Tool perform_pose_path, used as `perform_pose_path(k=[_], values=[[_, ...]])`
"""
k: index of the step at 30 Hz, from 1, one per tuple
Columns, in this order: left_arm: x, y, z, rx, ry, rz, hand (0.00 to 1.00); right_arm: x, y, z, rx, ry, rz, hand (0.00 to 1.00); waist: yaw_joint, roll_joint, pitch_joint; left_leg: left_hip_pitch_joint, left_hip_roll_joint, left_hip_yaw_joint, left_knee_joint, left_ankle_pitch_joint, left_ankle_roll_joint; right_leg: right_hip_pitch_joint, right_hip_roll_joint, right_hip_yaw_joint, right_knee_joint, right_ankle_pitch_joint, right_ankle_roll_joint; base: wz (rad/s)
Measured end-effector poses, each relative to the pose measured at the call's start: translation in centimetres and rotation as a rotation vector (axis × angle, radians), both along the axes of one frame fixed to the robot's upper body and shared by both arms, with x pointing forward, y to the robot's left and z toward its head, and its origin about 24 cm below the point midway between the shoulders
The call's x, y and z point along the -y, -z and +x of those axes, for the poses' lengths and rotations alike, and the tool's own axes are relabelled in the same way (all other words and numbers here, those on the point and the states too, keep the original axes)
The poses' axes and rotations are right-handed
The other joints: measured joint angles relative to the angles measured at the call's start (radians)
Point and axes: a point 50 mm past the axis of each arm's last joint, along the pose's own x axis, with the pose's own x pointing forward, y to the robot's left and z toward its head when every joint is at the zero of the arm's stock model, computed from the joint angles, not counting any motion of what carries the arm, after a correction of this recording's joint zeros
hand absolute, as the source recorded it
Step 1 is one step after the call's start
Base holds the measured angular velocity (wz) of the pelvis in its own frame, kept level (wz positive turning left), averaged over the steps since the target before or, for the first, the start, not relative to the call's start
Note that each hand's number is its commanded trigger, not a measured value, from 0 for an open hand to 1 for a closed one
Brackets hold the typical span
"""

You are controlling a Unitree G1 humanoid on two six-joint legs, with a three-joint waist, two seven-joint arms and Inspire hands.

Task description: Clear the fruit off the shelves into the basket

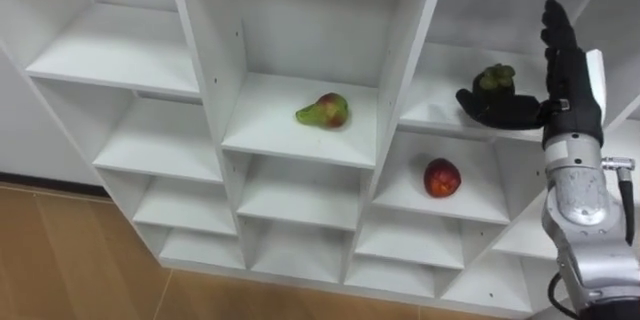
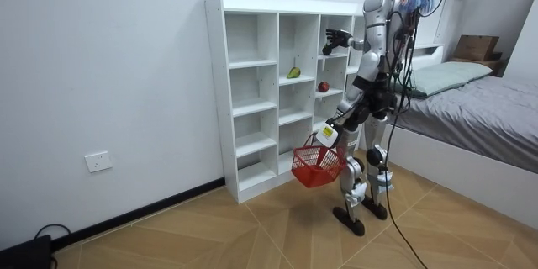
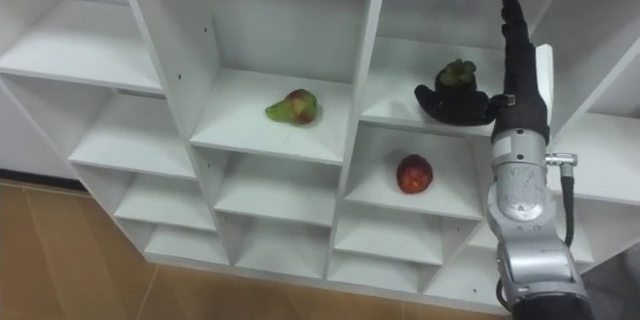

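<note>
— Where do we find the fruits?
— We see the pear (image 1: 323, 111) on a shelf of the closet (image 1: 210, 50). The apple (image 1: 442, 177) lies one column right and one shelf lower. The third fruit (image 1: 494, 80) sits directly above the apple, with the right robot hand (image 1: 568, 85) just beside it.
— And the basket (image 2: 317, 166)?
— We see it hanging from the left robot hand (image 2: 329, 134), before the lower shelves.

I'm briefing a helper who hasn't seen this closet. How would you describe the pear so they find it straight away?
Look at the white open-fronted shelf unit. In the column left of the one holding the round red apple, one shelf higher, lies the green pear with a red blush, alone in its compartment. It is the only tapered, mostly green fruit.
</note>
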Motion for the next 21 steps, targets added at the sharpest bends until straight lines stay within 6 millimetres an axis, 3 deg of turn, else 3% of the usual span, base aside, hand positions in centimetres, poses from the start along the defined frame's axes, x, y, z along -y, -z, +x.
perform_pose_path(k=[8, 21], values=[[-0.3, 0.0, -0.2, -0.017, -0.012, 0.028, 1.0, 1.0, 0.8, 1.0, -0.054, 0.054, 0.08, 0.0, 0.003, -0.003, -0.0018, -0.004, 0.001, -0.003, -0.001, 0.0, 0.0, -0.004, -0.001, -0.004, 0.0, 0.0, 0.0, 0.0], [-0.5, 0.0, -0.1, -0.035, -0.016, 0.04, 1.0, 2.0, 2.8, 0.7, -0.171, 0.053, 0.105, 0.0, 0.003, 0.006, -0.0004, -0.008, 0.002, -0.001, 0.0, 0.0, 0.0, -0.008, -0.002, -0.007, 0.0, 0.0, 0.0, 0.0]])
